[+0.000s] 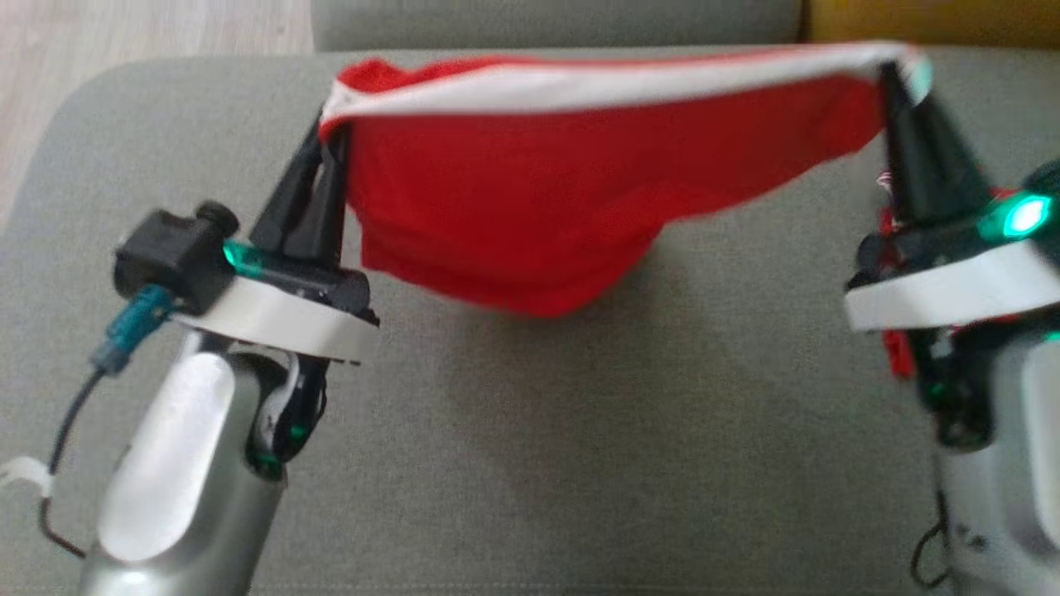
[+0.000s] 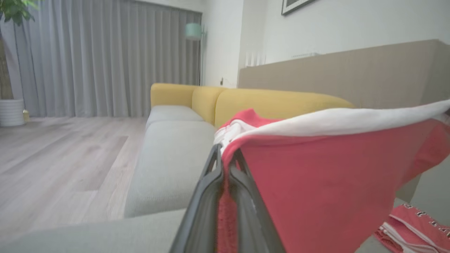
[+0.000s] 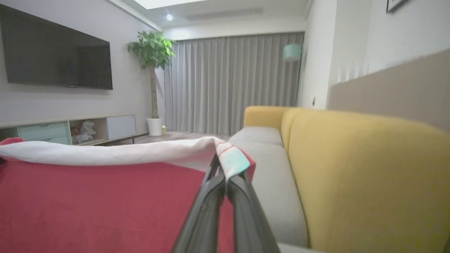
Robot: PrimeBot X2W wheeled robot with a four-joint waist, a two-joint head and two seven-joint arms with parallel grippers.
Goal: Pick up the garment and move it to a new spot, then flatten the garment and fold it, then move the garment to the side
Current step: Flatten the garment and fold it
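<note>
both grippers were closed on the garment (image 1: 538,190). the left gripper (image 1: 331,136) pinched the left end of its white band (image 1: 596,87), and the right gripper (image 1: 890,74) pinched the right end. the red cloth hung stretched between them, in the air above the grey sofa cushion (image 1: 580,430).

my worry was the right side. in the right wrist view the fingers held just the tip of the corner, so a pull outward could make it slip, and then the garment would swing down from the left hold. also the sagging middle could bunch up if i lowered it unevenly.

the head view was blurred, so i could not tell how deep the cloth sat between the fingers, or whether the lowest fold touched the cushion. another red cloth (image 2: 415,225) lay near the right arm, cut off at the edge. i could not tell what it was.
</note>
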